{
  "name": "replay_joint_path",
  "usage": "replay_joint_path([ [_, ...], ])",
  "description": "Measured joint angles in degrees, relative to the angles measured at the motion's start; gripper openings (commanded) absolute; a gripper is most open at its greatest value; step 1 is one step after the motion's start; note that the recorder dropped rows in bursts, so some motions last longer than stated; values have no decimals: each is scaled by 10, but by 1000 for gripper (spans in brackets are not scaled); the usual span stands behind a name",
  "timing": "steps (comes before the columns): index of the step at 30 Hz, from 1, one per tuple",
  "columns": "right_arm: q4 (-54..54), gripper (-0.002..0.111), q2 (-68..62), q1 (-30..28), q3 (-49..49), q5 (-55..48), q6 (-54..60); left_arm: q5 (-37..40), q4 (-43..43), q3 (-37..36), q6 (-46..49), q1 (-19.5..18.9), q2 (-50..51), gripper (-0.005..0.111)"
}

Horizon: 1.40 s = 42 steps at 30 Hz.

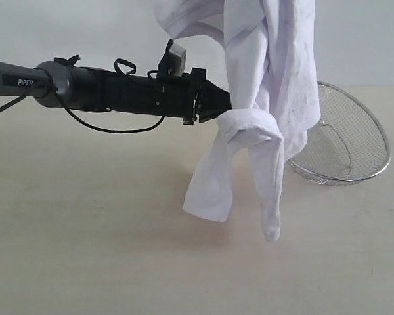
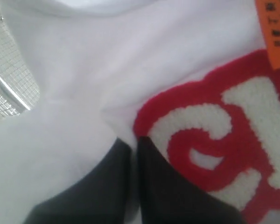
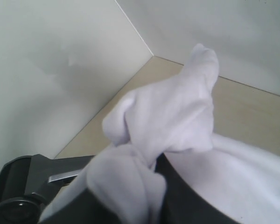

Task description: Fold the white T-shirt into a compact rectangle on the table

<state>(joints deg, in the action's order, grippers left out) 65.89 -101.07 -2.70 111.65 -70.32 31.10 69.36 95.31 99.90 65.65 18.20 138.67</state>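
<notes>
The white T-shirt (image 1: 269, 79) hangs bunched in the air over the table (image 1: 85, 249) in the exterior view, its top running out of frame. The left gripper (image 1: 222, 105) extends level from the left and meets a rolled fold of the shirt at mid-height. A wire-mesh basket (image 1: 354, 144) sits behind.

At the left wrist, the black fingers (image 2: 177, 196) are pressed together on a sliver of white cloth, just beside the red lettering (image 2: 177, 142).

At the right wrist, the right gripper (image 3: 149, 186) pinches a knotted wad of the shirt, with the table beyond it.
</notes>
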Motion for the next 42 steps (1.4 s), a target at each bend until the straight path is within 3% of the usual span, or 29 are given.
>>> replay_joint_path([
  [9,-16,0,0,0,0,0,1,0,-42,0,-2,-12,-3,5],
  [20,-109,0,-1,0,0,22,-27,-1,-90,0,-20,-70,-68,5],
  [33,-131,0,-88,0,0,16,-35,-45,-284,0,-121,-92,-139,5],
  [42,-120,0,-169,0,0,38,-31,-98,-431,0,-215,-145,-182,5],
])
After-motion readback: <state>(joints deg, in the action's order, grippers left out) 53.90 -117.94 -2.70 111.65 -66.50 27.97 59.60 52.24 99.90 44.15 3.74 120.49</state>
